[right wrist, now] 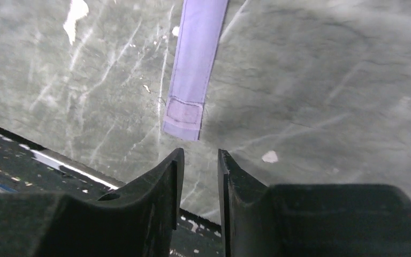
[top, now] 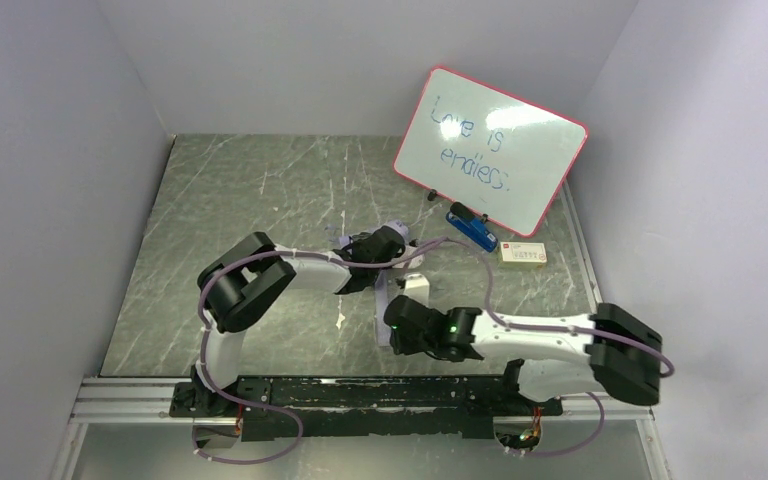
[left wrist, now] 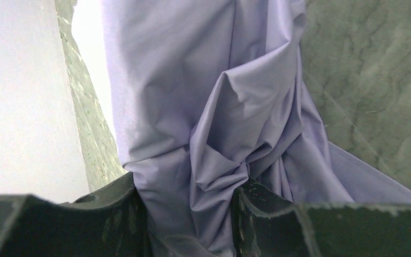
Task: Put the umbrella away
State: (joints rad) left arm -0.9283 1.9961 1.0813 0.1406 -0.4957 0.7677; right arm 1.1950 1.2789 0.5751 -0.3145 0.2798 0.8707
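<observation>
The umbrella [top: 388, 297] lies folded in the middle of the table, lavender fabric bunched, with its pale handle [top: 416, 284] toward the right. My left gripper [top: 385, 255] sits on top of it. In the left wrist view the left gripper [left wrist: 188, 184] is shut on a thick fold of the lavender fabric [left wrist: 208, 107]. My right gripper [top: 392, 325] hovers just near of the umbrella. In the right wrist view the right gripper [right wrist: 200, 154] stands slightly open with nothing between the fingers. A lavender strap [right wrist: 192, 64] with a velcro patch lies flat on the table just beyond the fingertips.
A pink-framed whiteboard [top: 490, 150] leans at the back right. A blue stapler [top: 472, 230] and a small cream box [top: 522, 254] lie in front of it. White walls close in on three sides. The black mounting rail [top: 360, 392] runs along the near edge.
</observation>
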